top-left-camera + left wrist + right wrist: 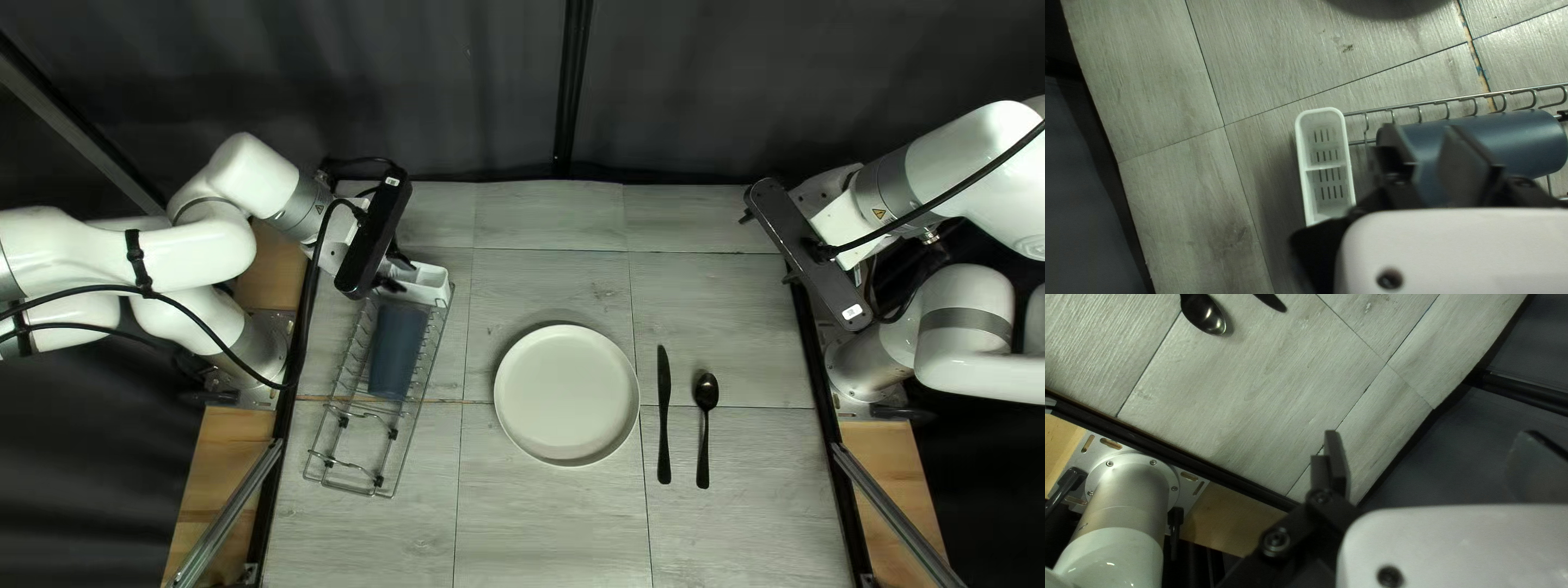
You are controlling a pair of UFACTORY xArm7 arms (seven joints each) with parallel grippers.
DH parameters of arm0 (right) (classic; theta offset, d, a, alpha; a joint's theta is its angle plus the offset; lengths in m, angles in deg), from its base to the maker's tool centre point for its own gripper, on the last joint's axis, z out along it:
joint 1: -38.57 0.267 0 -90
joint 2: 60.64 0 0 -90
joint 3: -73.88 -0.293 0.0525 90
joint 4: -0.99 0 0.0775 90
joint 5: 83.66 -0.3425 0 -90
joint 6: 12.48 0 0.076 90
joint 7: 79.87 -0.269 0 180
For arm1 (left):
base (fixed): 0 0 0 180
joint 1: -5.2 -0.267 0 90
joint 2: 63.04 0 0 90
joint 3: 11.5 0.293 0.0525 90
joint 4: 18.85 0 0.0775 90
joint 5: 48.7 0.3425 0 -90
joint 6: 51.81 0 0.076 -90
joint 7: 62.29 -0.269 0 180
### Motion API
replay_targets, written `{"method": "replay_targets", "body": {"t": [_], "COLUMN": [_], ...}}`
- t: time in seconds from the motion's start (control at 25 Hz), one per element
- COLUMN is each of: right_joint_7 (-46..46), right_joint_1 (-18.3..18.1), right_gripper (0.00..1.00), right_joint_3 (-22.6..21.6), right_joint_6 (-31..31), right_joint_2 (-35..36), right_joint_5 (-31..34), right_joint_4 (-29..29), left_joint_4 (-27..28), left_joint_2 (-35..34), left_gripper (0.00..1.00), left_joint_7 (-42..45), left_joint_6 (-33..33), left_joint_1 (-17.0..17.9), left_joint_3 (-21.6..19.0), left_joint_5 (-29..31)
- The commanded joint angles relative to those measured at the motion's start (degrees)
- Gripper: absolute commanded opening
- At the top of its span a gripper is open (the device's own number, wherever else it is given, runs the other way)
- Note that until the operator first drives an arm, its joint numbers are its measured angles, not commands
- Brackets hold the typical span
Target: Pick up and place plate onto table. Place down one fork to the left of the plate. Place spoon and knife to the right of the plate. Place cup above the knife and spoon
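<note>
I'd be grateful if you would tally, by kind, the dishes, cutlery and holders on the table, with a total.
Plate: 1
Knife: 1
Spoon: 1
Blue cup, lying in the rack: 1
Wire rack: 1
White cutlery holder: 1
Total: 6

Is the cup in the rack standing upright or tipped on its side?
On its side: the cup lies lengthwise along the wire rack, its long curved wall facing up.
</note>
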Motion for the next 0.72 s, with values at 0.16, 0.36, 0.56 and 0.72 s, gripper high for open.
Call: {"method": "replay_targets", "body": {"t": [0.16,0.36,0.56,0.72], "right_joint_7": [0.0,0.0,0.0,0.0], "right_joint_1": [0.0,0.0,0.0,0.0], "right_gripper": [1.00,1.00,1.00,1.00], "right_joint_3": [0.0,0.0,0.0,0.0], "right_joint_6": [0.0,0.0,0.0,0.0], "right_joint_2": [0.0,0.0,0.0,0.0], "right_joint_5": [0.0,0.0,0.0,0.0], "right_joint_4": [0.0,0.0,0.0,0.0], "left_joint_4": [-2.1,-3.5,-3.1,-2.7], "left_joint_2": [-2.0,0.2,4.8,10.6], "left_gripper": [1.00,1.00,1.00,1.00], "left_joint_7": [-2.9,-8.0,-12.9,-17.2], "left_joint_6": [-2.6,-1.7,0.9,4.7], "left_joint_1": [-1.3,-3.5,-3.6,-1.6], "left_joint_3": [3.6,8.0,11.4,13.4], "left_joint_5": [1.4,2.5,2.3,1.0]}}
